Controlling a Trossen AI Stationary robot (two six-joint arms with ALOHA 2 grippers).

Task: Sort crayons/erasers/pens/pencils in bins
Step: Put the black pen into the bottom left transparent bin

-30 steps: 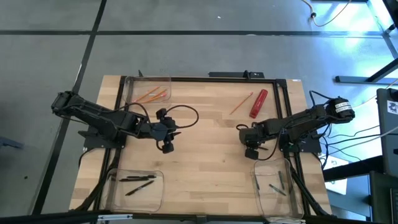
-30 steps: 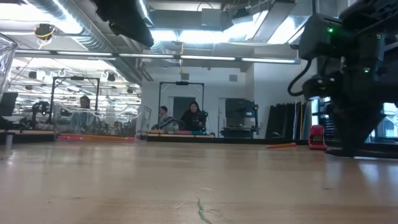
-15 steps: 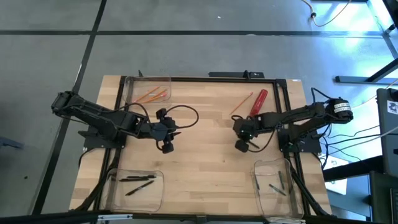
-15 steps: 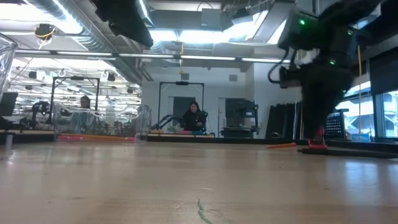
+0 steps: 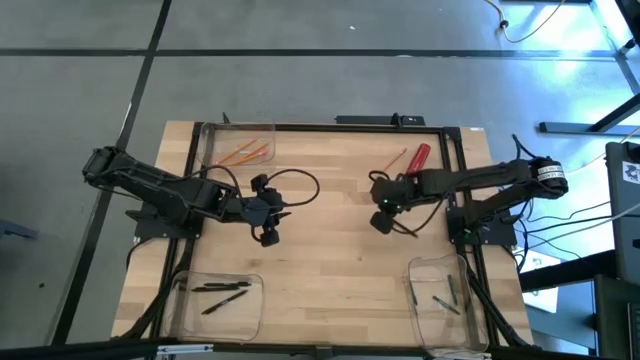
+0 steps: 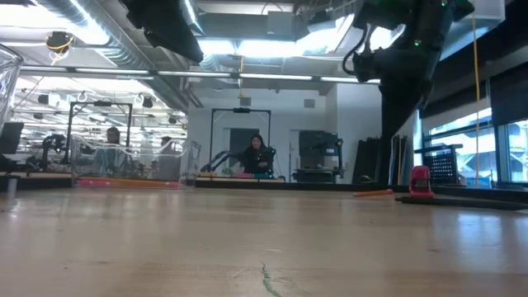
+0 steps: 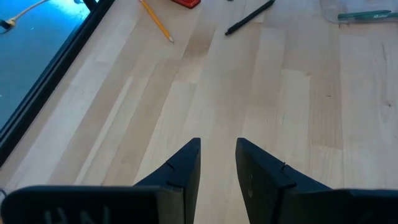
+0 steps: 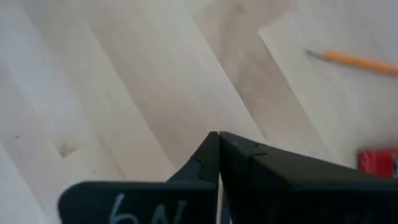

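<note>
The wooden surface (image 5: 330,250) fills the middle of the high view and carries three clear bins. The bin at the upper left (image 5: 238,147) already holds a few orange pencils (image 5: 245,153). The bin at the lower left (image 5: 218,303) holds several black pens (image 5: 222,290). The bin at the lower right (image 5: 445,293) holds a couple of thin sticks, too small to name. So most of the sorting looks done.

What seems left lies at the upper right of the surface: a thick red cylinder (image 5: 416,166), one loose pencil (image 5: 388,167) just beside it, and a black pen (image 7: 250,17) that the left wrist view shows lying loose near them.

The right arm reaches toward that group, its right pincer (image 5: 381,221) hanging right of centre, fingers pressed together on nothing, with the loose pencil and a red corner ahead of it in its wrist view. The left pincer (image 5: 268,236) waits left of centre, fingers a little apart and empty. By my judgement three items remain
</note>
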